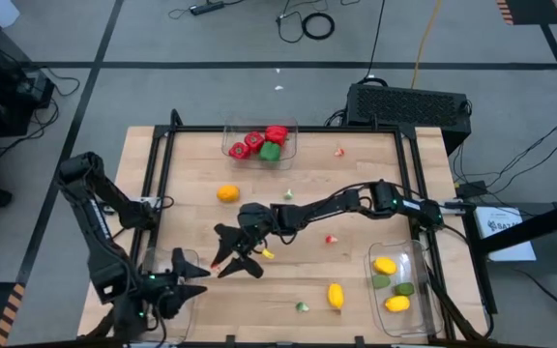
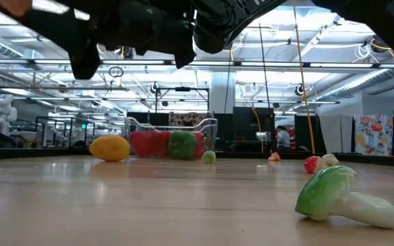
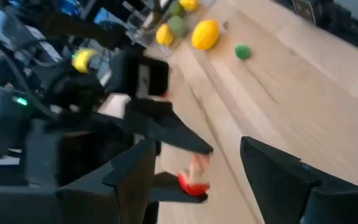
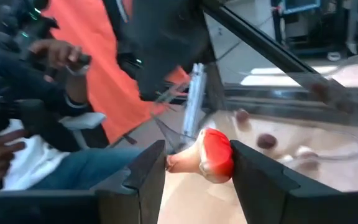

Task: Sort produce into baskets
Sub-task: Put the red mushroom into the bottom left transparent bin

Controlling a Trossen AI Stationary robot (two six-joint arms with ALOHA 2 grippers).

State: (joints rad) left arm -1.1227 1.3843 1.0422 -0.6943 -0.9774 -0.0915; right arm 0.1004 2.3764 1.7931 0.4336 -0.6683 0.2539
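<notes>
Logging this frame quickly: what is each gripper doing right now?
Left gripper: open, holding nothing, raised over the table's front left.
Right gripper: shut on a small red radish, over mid-table.

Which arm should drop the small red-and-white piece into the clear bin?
Left, after the right arm hands it over. The right tool is shut on the small red-and-white toy piece, facing the clear plastic bin; the left tool is open, empty.

Both arms are matte black, built of jointed segments with thin black cables running along them. Each end effector [image 1: 228,253] has two flat, wedge-shaped black fingers [image 4: 263,177].
</notes>
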